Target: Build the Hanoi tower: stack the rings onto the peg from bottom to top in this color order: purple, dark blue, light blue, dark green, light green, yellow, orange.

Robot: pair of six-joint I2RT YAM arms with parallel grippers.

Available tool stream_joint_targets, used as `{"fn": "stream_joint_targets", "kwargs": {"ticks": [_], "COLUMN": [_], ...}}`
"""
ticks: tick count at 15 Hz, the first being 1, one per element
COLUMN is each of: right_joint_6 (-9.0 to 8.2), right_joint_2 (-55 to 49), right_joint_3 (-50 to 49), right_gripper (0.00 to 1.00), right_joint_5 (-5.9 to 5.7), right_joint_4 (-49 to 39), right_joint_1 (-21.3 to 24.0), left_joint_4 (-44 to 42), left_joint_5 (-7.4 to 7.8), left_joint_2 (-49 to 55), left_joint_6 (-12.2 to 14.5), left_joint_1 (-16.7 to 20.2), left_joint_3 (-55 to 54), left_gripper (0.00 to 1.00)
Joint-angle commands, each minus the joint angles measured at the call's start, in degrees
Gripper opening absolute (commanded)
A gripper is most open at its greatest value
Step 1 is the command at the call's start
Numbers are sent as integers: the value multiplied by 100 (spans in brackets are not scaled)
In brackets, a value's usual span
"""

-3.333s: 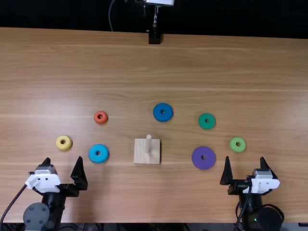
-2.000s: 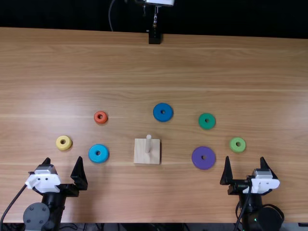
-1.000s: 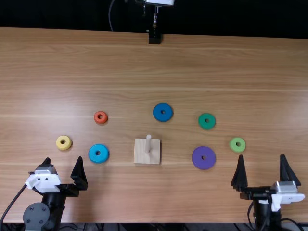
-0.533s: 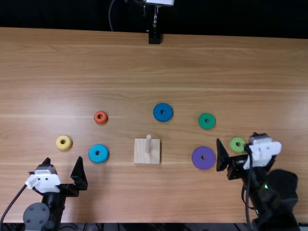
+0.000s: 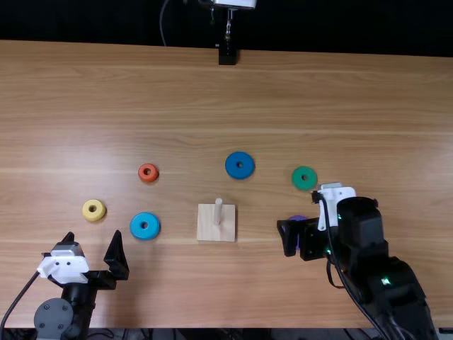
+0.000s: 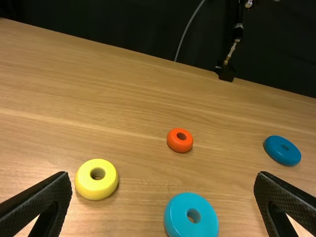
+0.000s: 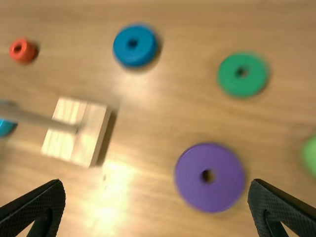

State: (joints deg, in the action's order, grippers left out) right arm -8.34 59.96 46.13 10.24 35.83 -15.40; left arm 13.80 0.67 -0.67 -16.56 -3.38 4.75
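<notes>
The right end effector (image 7: 156, 181) is above the desk (image 5: 212, 297) beside the purple ring (image 7: 190, 180), its two fingers wide apart with nothing gripped. That spread probably leaves room to pass on either side of the purple ring, the widest one and the first needed. In the right wrist view the ring sits nearer one finger than the other, so the grip likely needs centring before the fingers close, or one may land on the ring and push it. The left end effector (image 6: 163, 175) is also spread wide and holds nothing; it points toward the yellow ring (image 5: 94, 216), light blue ring (image 5: 139, 231) and orange ring (image 5: 150, 178), which suits it for those pieces later. The dark blue ring (image 5: 233, 170) lies beyond the wooden block (image 5: 205, 225), while the dark green ring (image 5: 300, 181) and light green ring (image 7: 310, 155) are on the right arm's side. All seven lie flat, holes up and apart from one another, presumably so each can be pinched by its edge and lowered without turning. The block stands between the two arms, likely so both can reach it. Its upright peg (image 5: 218, 212), the only holder for the rings, carries none, so the stack has its whole height to go.
</notes>
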Motion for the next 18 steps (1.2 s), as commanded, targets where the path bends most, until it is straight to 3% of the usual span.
{"fn": "stream_joint_targets", "kwargs": {"ticks": [1,3,4,7,8,10,11,18], "right_joint_6": [-242,-242,-200,85,85,117,127,117], "right_joint_2": [270,622,780,1044,1088,1369,1430,1905], "right_joint_3": [247,212,221,160,160,160,151,168], "right_gripper": [100,100,100,100,100,100,100,100], "right_joint_5": [294,242,147,10,-138,-866,-1013,-1013], "right_joint_4": [-12,-2,-2,-12,-44,-44,-33,-76], "right_joint_1": [-69,-60,-42,-33,-25,-25,-51,-42], "left_joint_4": [107,107,107,107,107,107,107,107], "left_joint_5": [70,70,70,70,70,70,70,70], "left_joint_2": [67,67,67,67,67,67,67,67], "left_joint_6": [21,21,21,21,21,21,21,21], "left_joint_1": [12,12,12,12,12,12,12,12], "left_joint_3": [-317,-317,-317,-317,-317,-317,-317,-317], "left_gripper": [100,100,100,100,100,100,100,100]}}
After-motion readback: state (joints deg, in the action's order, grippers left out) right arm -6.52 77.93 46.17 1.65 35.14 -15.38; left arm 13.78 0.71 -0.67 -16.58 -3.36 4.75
